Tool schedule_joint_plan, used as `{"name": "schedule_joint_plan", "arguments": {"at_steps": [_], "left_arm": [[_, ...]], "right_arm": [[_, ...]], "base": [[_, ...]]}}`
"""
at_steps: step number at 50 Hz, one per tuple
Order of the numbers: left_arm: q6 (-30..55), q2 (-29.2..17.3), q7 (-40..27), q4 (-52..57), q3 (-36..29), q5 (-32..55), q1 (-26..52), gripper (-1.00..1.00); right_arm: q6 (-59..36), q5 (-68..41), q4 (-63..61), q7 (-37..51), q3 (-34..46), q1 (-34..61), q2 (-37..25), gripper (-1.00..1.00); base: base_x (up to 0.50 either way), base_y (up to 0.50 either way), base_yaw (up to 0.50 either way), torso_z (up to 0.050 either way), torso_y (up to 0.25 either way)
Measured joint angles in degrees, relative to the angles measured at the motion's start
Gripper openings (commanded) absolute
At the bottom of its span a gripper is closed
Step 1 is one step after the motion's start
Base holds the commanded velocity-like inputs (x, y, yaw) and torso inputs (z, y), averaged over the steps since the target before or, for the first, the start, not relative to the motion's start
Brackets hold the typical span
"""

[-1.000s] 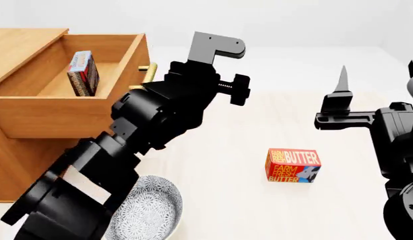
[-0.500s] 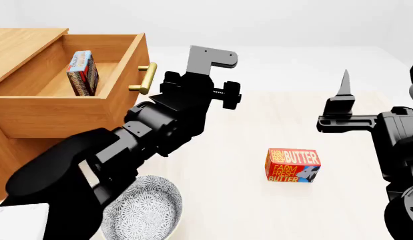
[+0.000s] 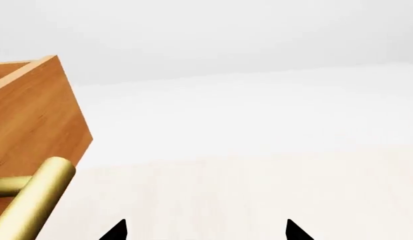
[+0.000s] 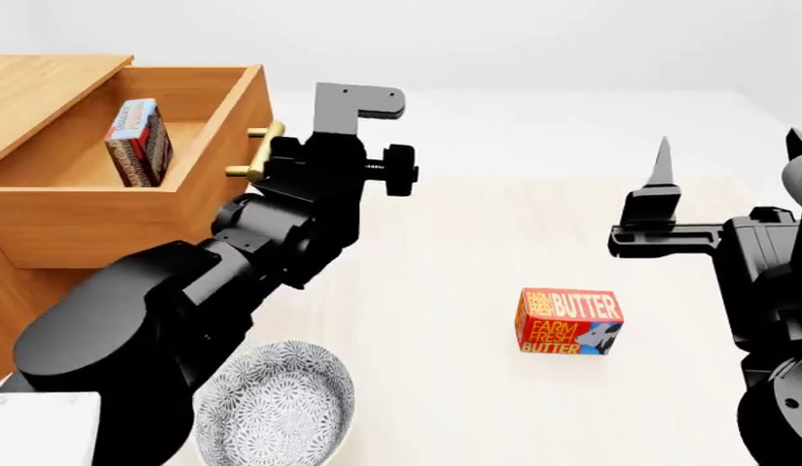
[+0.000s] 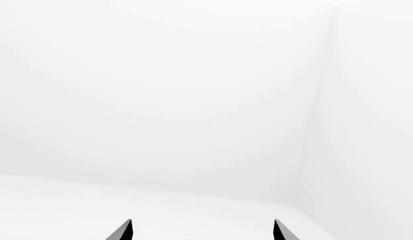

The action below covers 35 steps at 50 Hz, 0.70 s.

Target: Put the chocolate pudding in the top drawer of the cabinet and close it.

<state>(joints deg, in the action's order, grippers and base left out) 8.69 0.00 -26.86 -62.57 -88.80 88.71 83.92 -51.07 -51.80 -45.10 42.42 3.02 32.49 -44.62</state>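
The orange-brown cabinet point(image 4: 39, 83) stands at the left with its top drawer point(image 4: 103, 228) pulled out. The chocolate pudding point(image 4: 136, 142), a small blue and red-brown box, stands on edge inside the drawer. My left arm point(image 4: 291, 209) reaches up to the drawer front, right beside its brass handle point(image 4: 256, 153). My left gripper point(image 3: 205, 232) is open and empty. The handle point(image 3: 33, 200) and the drawer's corner point(image 3: 40, 115) lie just to one side of it. My right gripper point(image 4: 660, 170) is raised at the right, open and empty, and its wrist view point(image 5: 203, 232) shows only white background.
A red-orange Farm Fresh Butter box point(image 4: 570, 321) lies on the pale table right of centre. A patterned grey bowl point(image 4: 278, 408) sits near the front, partly under my left arm. The lower drawer is hidden.
My left arm has moved left against the drawer front. The drawer, with the pudding in it, has slid a little way into the cabinet. The right arm has barely moved.
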Motion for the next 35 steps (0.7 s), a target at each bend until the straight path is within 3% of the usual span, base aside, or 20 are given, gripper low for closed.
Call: {"name": "schedule_joint_plan", "arguments": {"at_steps": [18,35], "left_arm": [[-0.2,-0.27,3.6,-9.03,0.31,1.49,0.82,1.0],[-0.45,-3.9,3.87,-11.33,0.69,1.22,1.11,1.0]], "right_arm": [[-0.92,-0.08,0.38,0.48,1.59,1.77,0.62,1.0],[-1.92,0.15,0.78,0.95,3.57,3.66,1.43,1.0]], "base": [[0.0,0.0,0.0,0.0,0.0],[0.0,0.0,0.0,0.0,0.001]]}}
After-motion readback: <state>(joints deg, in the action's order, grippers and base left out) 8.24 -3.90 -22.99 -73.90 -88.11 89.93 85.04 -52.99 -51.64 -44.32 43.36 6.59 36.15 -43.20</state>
